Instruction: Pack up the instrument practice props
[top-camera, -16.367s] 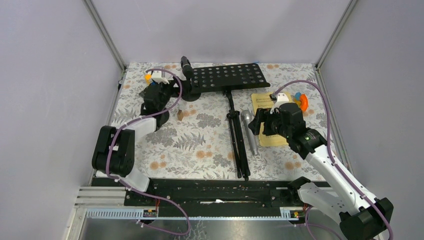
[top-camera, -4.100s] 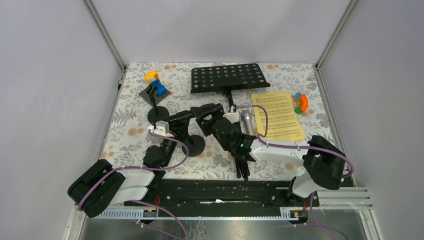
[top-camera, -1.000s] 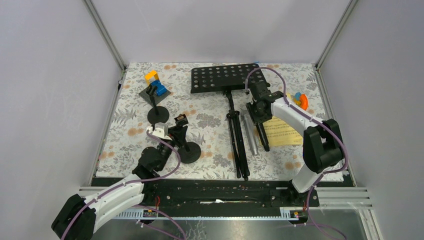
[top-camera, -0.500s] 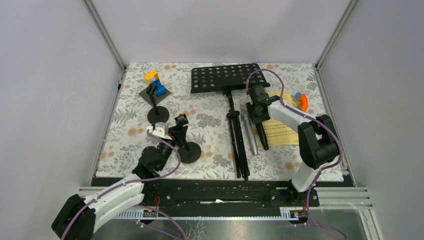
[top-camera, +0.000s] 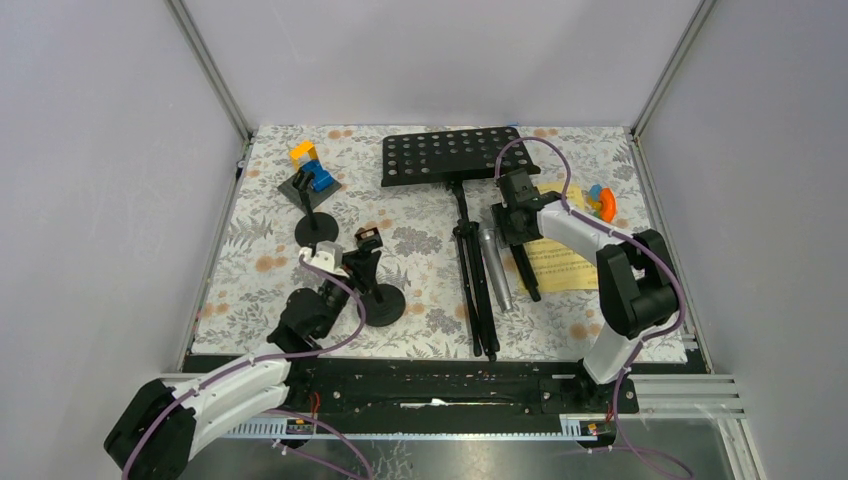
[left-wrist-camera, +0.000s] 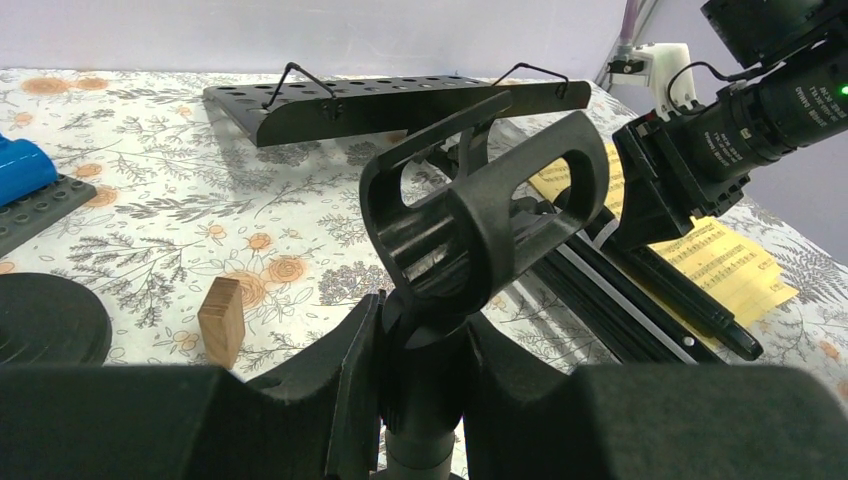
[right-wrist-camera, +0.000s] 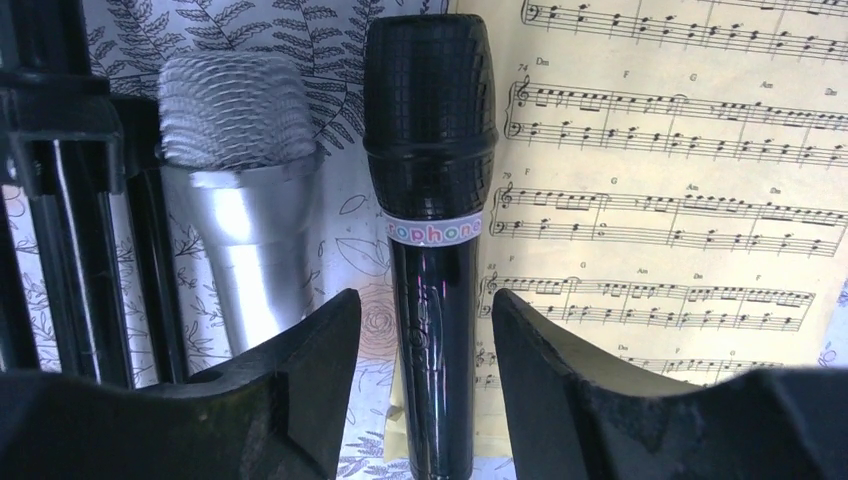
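**Practice props, left to right: holdings and hazards**

- Toy block build (top-camera: 308, 165): far left, not for packing.
- Free post (top-camera: 315, 230): upright on its disc, just in front of the build, untouched.
- Post with clip (left-wrist-camera: 470, 230): left hand (top-camera: 357, 263) pinching its stem just below the clip. Hazard: the disc base (top-camera: 385, 305) could swing or slip the stem through the fingers.
- Music rack (top-camera: 455, 155): flat at the back of the tabletop (top-camera: 260, 260), its tripod legs (top-camera: 478, 290) running toward the arms.
- Silver microphone (right-wrist-camera: 240, 180): lying just beside the legs.
- Black microphone (right-wrist-camera: 430, 150): lying on the edge of the yellow pages (right-wrist-camera: 680, 200). Right hand (right-wrist-camera: 425, 300) is spread astride its barrel with a gap on each side. Hazard: closing may knock the silver neighbour, catch a page, or roll the round barrel.
- Orange toy (top-camera: 600, 203): far right, to be left.

Not made out: whether the pinched post's disc is off the tabletop; the page count; the black microphone's tail, cut off in the wrist view. No packing container is in sight.
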